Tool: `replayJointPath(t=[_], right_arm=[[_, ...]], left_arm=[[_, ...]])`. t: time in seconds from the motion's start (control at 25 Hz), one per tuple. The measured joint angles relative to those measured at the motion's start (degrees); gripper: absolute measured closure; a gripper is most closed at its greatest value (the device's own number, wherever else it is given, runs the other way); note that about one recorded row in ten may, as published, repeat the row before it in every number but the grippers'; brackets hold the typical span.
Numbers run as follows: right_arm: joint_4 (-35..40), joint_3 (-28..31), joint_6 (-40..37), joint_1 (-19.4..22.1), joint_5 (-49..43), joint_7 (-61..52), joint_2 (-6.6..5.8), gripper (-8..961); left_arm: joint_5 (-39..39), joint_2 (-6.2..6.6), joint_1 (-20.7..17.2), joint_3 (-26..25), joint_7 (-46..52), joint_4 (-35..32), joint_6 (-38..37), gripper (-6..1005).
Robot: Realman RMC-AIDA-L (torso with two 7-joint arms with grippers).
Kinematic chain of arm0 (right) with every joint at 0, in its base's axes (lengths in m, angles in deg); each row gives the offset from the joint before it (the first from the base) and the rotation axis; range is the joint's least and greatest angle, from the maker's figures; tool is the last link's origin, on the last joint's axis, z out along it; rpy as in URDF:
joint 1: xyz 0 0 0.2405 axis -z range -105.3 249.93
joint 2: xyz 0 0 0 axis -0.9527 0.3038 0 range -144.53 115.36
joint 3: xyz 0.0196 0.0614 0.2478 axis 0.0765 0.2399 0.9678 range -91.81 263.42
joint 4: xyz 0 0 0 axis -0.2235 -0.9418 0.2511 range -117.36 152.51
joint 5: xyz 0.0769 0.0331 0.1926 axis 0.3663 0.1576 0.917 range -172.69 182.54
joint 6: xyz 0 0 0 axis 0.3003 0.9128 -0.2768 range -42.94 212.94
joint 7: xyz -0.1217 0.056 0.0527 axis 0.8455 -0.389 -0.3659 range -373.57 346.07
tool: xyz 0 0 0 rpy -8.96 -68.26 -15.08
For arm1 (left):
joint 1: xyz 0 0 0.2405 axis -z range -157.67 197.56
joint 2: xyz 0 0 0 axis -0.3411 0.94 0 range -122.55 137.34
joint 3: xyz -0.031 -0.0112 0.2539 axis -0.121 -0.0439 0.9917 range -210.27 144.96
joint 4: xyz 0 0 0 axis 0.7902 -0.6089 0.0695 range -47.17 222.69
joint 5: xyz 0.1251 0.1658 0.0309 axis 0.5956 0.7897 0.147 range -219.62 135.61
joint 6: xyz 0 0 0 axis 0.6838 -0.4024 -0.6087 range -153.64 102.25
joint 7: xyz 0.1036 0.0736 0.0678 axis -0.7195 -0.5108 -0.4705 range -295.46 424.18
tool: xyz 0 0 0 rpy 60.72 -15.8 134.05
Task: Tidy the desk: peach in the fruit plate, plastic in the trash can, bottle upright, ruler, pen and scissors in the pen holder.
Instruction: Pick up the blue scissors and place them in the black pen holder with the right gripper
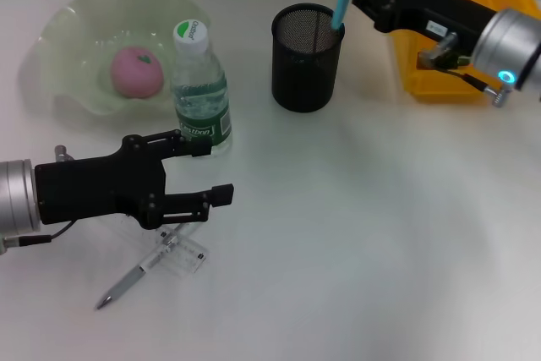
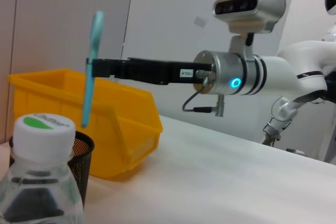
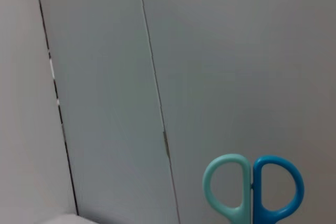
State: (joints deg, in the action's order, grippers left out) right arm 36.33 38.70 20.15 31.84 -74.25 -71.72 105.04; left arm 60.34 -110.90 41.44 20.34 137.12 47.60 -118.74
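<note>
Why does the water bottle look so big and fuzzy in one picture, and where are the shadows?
Left wrist view: the water bottle sits right up against the camera, so it looms soft and blurry, while the yellow bin behind looks clearer. Head view: soft shadows lie on the table beside the pen holder and under the left gripper.

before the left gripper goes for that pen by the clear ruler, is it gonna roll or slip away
Likely to roll: the pen looks round, slim and smooth. One end rests on the clear ruler, so a nudge may shift both. It is probably light and stiff, lying low on the table, so the open left gripper needs a precise pinch.
</note>
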Motion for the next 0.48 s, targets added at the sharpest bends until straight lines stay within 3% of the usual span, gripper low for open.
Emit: replayJointPath(t=[0.48], right_arm=[[-5.08, 0.06, 5.20, -3.99, -0.46, 6.67, 0.14, 711]], left_arm=[[-0.07, 0.00, 0.31, -0.06, -0.06, -0.01, 0.15, 206]])
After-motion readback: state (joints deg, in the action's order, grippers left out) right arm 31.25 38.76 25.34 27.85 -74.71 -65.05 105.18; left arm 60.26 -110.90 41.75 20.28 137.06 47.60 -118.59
